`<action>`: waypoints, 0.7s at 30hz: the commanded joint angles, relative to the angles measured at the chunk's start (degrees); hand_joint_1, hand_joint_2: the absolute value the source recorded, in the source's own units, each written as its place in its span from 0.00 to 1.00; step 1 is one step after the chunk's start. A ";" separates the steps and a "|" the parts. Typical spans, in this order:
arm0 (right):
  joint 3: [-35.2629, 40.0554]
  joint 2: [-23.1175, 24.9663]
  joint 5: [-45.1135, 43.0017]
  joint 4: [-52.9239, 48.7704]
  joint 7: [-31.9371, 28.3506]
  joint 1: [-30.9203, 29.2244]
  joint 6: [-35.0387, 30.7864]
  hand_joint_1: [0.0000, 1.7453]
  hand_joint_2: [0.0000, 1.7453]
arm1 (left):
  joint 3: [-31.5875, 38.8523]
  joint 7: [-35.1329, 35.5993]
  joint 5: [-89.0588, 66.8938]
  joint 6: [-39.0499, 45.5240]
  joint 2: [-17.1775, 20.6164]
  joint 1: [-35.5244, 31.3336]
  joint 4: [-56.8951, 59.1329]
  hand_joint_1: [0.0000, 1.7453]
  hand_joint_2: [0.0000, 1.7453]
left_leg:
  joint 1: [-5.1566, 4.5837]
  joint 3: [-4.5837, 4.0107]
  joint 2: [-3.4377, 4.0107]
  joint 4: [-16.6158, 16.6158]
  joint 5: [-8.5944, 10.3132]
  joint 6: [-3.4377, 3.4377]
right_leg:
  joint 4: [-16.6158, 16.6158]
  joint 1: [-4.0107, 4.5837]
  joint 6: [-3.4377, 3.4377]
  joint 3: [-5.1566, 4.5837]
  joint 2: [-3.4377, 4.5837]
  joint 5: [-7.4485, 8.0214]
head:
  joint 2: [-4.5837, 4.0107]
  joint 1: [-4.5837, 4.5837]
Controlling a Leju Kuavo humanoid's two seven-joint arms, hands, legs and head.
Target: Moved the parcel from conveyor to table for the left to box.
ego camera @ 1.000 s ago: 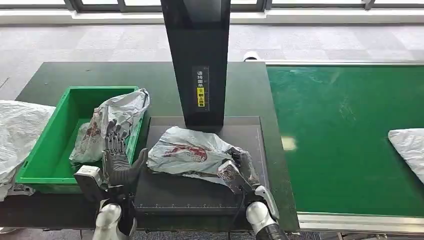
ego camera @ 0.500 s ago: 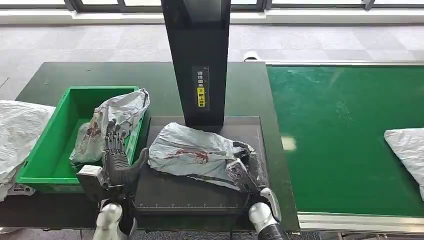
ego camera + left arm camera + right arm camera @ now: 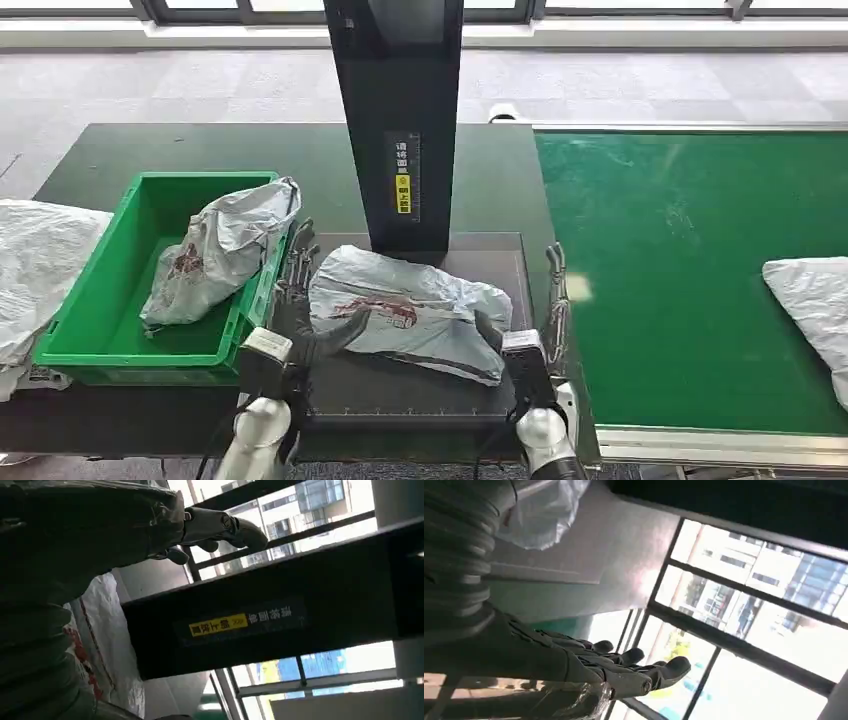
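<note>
A grey plastic parcel [image 3: 410, 312] with a red print lies flat on the black weighing plate [image 3: 400, 385] in front of the scanner post. My left hand [image 3: 300, 295] stands at the parcel's left edge, fingers straight and pointing away from me, thumb against the bag. My right hand [image 3: 545, 315] stands just off the parcel's right edge, fingers [image 3: 555, 285] straight, holding nothing. In the left wrist view the left hand's fingers [image 3: 225, 527] stretch out beside the parcel [image 3: 105, 645]. The right wrist view has the right hand [image 3: 624, 672] spread wide, the windows behind it.
A green bin [image 3: 100, 300] to the left holds another grey parcel [image 3: 220, 250]. The black scanner post [image 3: 400, 120] rises right behind the plate. On the green conveyor [image 3: 690, 270] lies a white parcel [image 3: 810, 300] at the far right. A white sack [image 3: 40, 260] sits left of the bin.
My right hand let go of the parcel and moved off its right side, fingers straightening. My left hand moved right from the bin's edge to the parcel. The parcel settled flat.
</note>
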 commanded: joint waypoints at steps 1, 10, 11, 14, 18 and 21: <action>8.00 -3.29 -5.35 -13.75 -0.09 2.80 -4.47 0.00 1.00 | -8.18 0.24 -11.70 3.83 -0.82 -13.32 24.74 0.00 1.00 | -0.01 -0.01 -0.42 -0.06 0.12 0.04 | -0.07 0.00 -0.02 0.15 -0.44 -0.01 | 0.00 -0.02; 11.43 -5.11 -7.11 -18.96 -0.09 3.85 -6.12 0.00 1.00 | -7.80 7.42 -27.26 15.09 -2.40 -19.39 43.75 0.00 1.00 | -0.01 0.16 -0.07 -0.09 0.05 0.03 | -0.09 0.01 -0.07 0.20 -0.17 0.06 | 0.00 0.00; 11.43 -5.11 -7.11 -18.96 -0.09 3.85 -6.12 0.00 1.00 | -7.80 7.42 -27.26 15.09 -2.40 -19.39 43.75 0.00 1.00 | 0.00 0.20 -0.06 -0.14 0.07 0.05 | -0.14 0.02 -0.07 0.25 -0.17 0.09 | 0.00 -0.02; 11.43 -5.11 -7.11 -18.96 -0.09 3.85 -6.12 0.00 1.00 | -7.80 7.42 -27.26 15.09 -2.40 -19.39 43.75 0.00 1.00 | 0.02 0.13 0.04 -0.08 0.03 0.03 | -0.09 0.03 -0.08 0.15 -0.09 0.08 | -0.02 -0.02; 11.64 -5.12 -6.49 -21.09 -0.09 4.69 -6.12 0.00 1.00 | -7.21 11.26 -30.77 16.73 -1.99 -19.85 45.91 0.00 1.00 | 0.01 0.11 0.06 -0.06 0.02 0.01 | -0.03 0.02 -0.08 0.11 -0.04 0.07 | 0.00 -0.02; 11.66 -5.03 -6.34 -21.29 -0.09 4.93 -6.12 0.00 1.00 | -7.00 11.06 -30.91 16.78 -1.83 -19.71 46.10 0.00 1.00 | 0.00 0.15 0.12 -0.10 0.02 0.01 | -0.07 0.02 -0.09 0.15 0.02 0.09 | -0.02 -0.02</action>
